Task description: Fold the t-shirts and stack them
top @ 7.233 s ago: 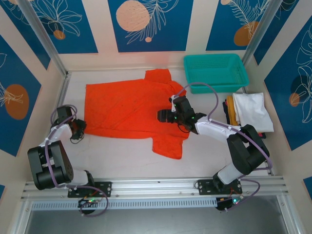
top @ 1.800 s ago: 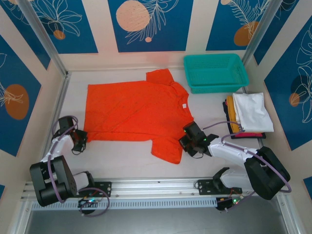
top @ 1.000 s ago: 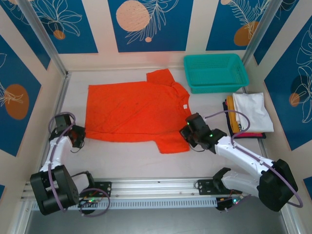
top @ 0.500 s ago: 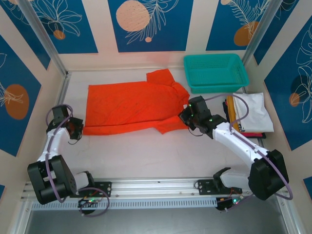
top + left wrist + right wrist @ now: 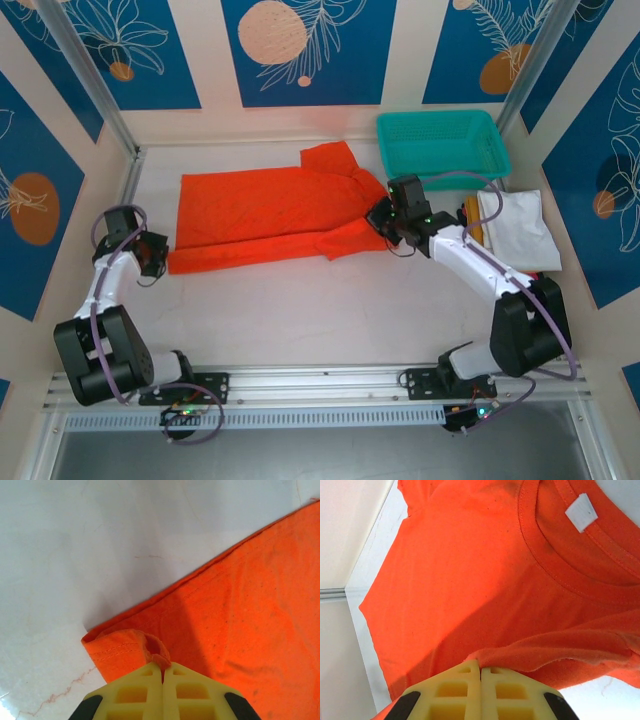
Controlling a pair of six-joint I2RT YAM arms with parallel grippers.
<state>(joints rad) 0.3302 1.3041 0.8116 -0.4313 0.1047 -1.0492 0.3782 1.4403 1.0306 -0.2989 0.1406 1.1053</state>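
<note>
Here, nearest the arm bases, the table (image 5: 300, 320) lies bare, well nearer than the teal basket (image 5: 437, 116). Far to the left of the basket and nearer than it, the left gripper (image 5: 152, 256) has its jaws pressed together on a small bunched corner of the hem of the orange-red t-shirt (image 5: 265, 205). The left wrist view shows that pinch up close, the left gripper (image 5: 162, 668) holding a puckered tab of the t-shirt (image 5: 240, 605) just above the tabletop. Just off the basket's near-left corner, the right gripper (image 5: 386, 213) is likewise clamped on cloth. In the right wrist view, the right gripper (image 5: 480, 666) grips a raised edge of the t-shirt (image 5: 465, 575) close to the collar and its white label (image 5: 582, 513).

The shirt stretches as a long band leftward from the basket, its near side doubled over. The folded stack (image 5: 515, 225), white on top, sits just nearer than the basket's right end.

This looks like the first lengthwise fold in progress. The next move calls for both arms to lay their pinched edges down and let go. The cloth must stay taut between them, be laid down so the edges line up, and be released only once it lies flat.
</note>
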